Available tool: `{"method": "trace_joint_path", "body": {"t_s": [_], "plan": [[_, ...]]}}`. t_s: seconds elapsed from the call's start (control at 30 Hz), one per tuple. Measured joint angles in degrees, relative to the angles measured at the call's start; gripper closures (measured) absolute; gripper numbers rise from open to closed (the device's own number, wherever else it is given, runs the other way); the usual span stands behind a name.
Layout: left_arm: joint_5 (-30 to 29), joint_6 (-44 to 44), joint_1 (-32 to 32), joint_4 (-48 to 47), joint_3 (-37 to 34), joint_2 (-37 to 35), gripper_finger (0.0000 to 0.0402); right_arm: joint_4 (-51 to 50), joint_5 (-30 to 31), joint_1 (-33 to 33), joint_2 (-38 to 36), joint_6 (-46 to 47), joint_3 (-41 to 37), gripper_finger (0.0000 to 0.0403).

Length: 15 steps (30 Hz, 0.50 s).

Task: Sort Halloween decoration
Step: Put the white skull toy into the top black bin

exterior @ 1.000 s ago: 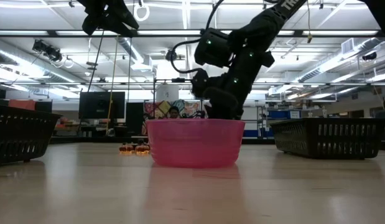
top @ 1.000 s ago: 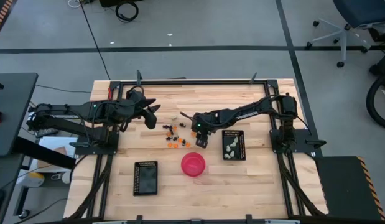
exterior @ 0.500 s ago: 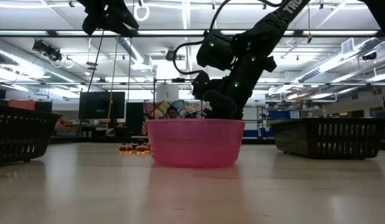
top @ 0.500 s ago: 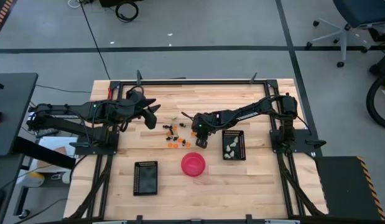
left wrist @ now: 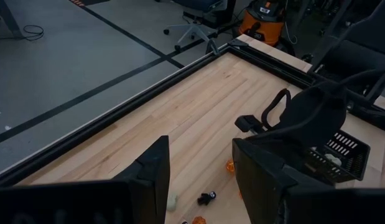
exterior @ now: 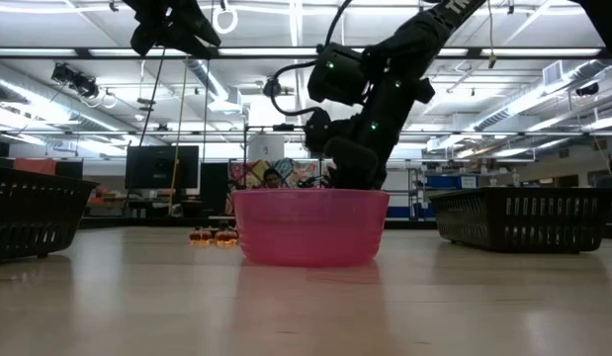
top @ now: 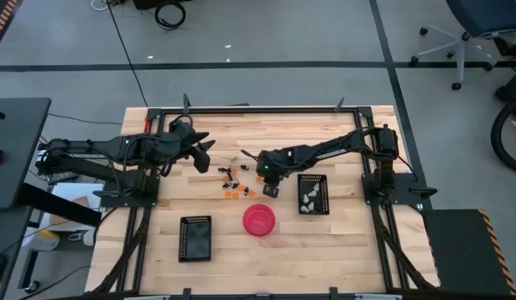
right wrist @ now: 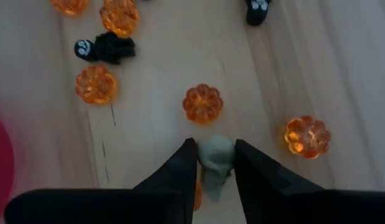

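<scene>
Grey floor (top: 283, 33) with dark tape lines, office chair (top: 478, 25), bright ceiling strip lights (exterior: 286, 51).

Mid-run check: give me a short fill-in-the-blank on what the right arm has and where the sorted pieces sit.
The right gripper is shut on a pale whitish-green ____ piece.
The round pink-red plastic bowl sits between two black ____ trays.
Pale pieces already lie in the tray on the table's ____ side.

Missing words: ghost; grid; right
</scene>
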Motion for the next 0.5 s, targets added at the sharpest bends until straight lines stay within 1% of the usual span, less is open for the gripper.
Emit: {"method": "trace_joint_path", "body": {"t_s": [0.13,0.27,0.4,0.5], "plan": [[0.0,0.0,0.0,0.0,0.0,0.0,0.0253,-2.9,-1.2,0.0,0.0,-0.5,1.8,0.0306],[0.1,0.0,0.0,0.0,0.0,0.0,0.0253,-9.2,-1.5,0.0,-1.5,-0.6,3.9,0.0307],[0.1,0.0,0.0,0.0,0.0,0.0,0.0253,-14.4,-1.5,0.0,-4.8,-1.7,4.9,0.0306],[0.1,0.0,0.0,0.0,0.0,0.0,0.0253,-17.8,-1.4,0.0,-8.3,-0.6,4.9,0.0306]]}}
